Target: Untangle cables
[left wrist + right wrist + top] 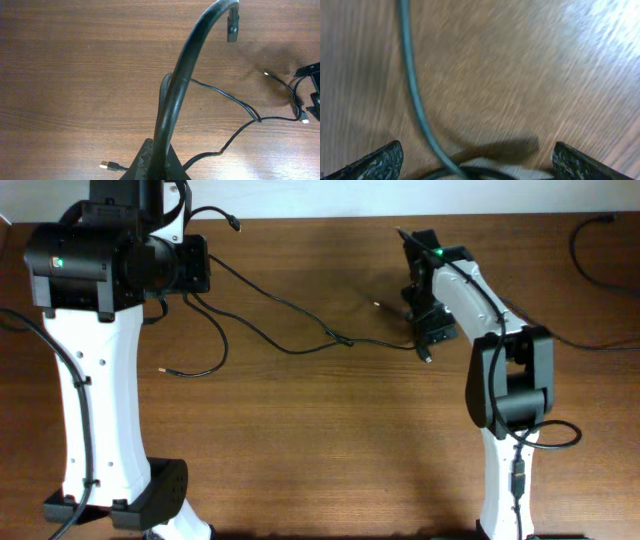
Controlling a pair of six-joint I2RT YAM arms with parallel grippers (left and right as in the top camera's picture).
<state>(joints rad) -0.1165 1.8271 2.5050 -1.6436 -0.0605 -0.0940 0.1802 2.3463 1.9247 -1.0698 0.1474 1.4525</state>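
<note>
1. Left tool (pixel 156 159): closed on the held strand (pixel 181 85). The strand comes up from between the fingers and arches across the left wrist view. It ends in a connector (pixel 232 27) hanging in the air, clear of the tabletop (pixel 75 75).
2. A second loop (pixel 162 100) rises just beside the held strand. Cannot tell if it is also clamped.
3. Right tool (pixel 477 162): fingers (pixel 375 162) wide apart, nothing gripped. One strand (pixel 412 90) lies on the tabletop and runs down between them. The right wrist view is blurred, so contact with either finger cannot be told.
4. Cables (pixel 290 345): thin and black, spread over the upper middle of the tabletop between the two tools. From overhead the right tool sits low at their right end.
5. Crossing (pixel 258 120): the strands meet at one spot, near the right tool and well apart from the left tool. Knotted or only overlapped, cannot tell.
6. Free ends lying flat:
   - USB plug (pixel 107 165), near the left tool.
   - Small plug (pixel 267 74), near the right tool.
7. Far cable (pixel 585 260): curves along the right edge, apart from the tangle.
</note>
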